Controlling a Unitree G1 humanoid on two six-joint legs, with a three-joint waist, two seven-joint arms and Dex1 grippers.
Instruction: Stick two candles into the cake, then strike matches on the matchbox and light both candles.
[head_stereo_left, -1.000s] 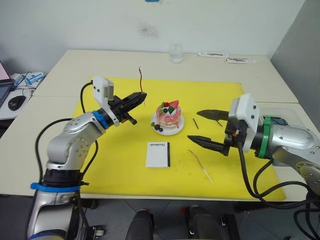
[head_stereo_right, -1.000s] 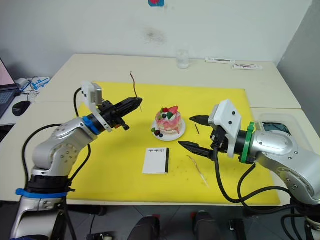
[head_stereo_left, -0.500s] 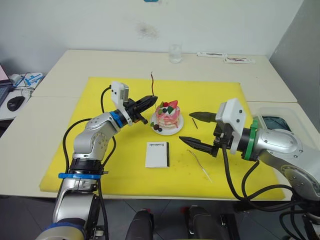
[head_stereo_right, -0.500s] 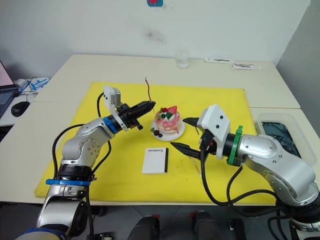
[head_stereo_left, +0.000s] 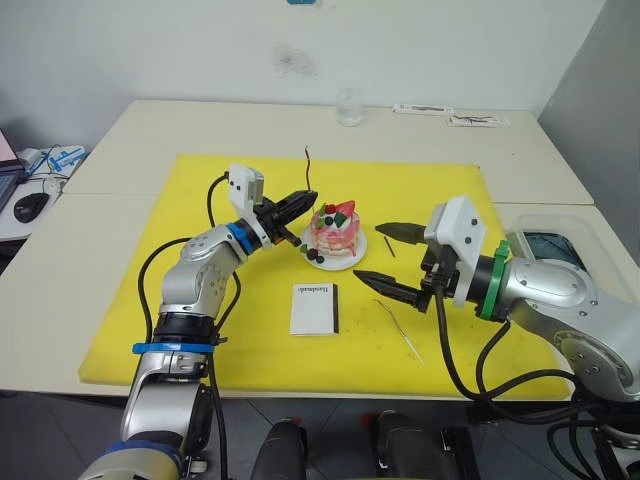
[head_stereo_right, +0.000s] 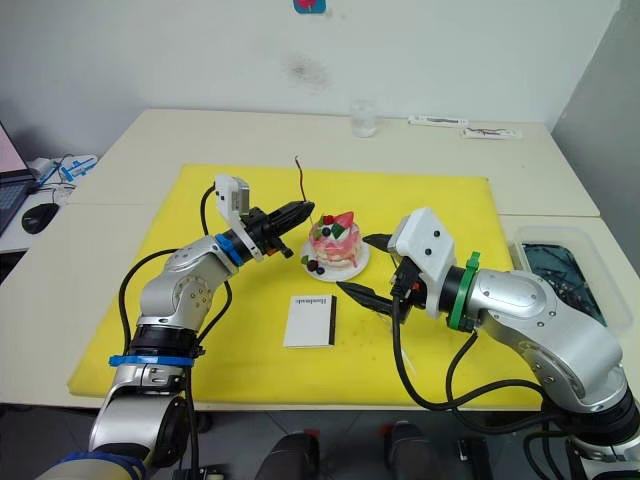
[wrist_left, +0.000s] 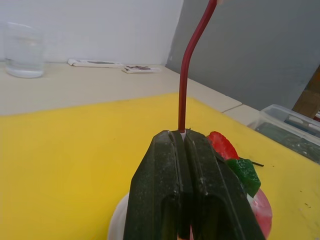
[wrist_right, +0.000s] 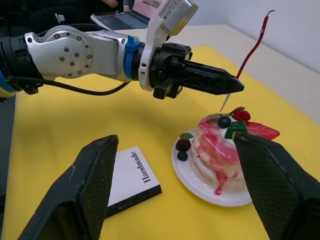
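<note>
My left gripper (head_stereo_left: 312, 195) is shut on a thin reddish candle (head_stereo_left: 310, 170), which stands upright above its fingertips (wrist_left: 170, 150). The candle's pale lower end (wrist_right: 225, 103) pokes out just over the top of the cake (head_stereo_left: 336, 230), at its left side. The pink-and-white cake, with a strawberry on top, sits on a small white plate (head_stereo_left: 346, 264). A second candle (head_stereo_left: 398, 327) lies on the mat right of the white matchbox (head_stereo_left: 315, 308). One dark match (head_stereo_left: 391, 247) lies right of the plate. My right gripper (head_stereo_left: 367, 252) is open, just right of the cake.
A yellow mat (head_stereo_left: 200, 300) covers the table's middle. A glass of water (head_stereo_left: 351, 105) stands at the back, with flat packets (head_stereo_left: 480, 121) to its right. A clear bin (head_stereo_left: 545, 245) sits at the right, and a mouse (head_stereo_left: 30, 205) at the far left.
My left gripper has carried the candle to the right, from well left of the cake to just over it. The right gripper has shifted a little left toward the cake.
</note>
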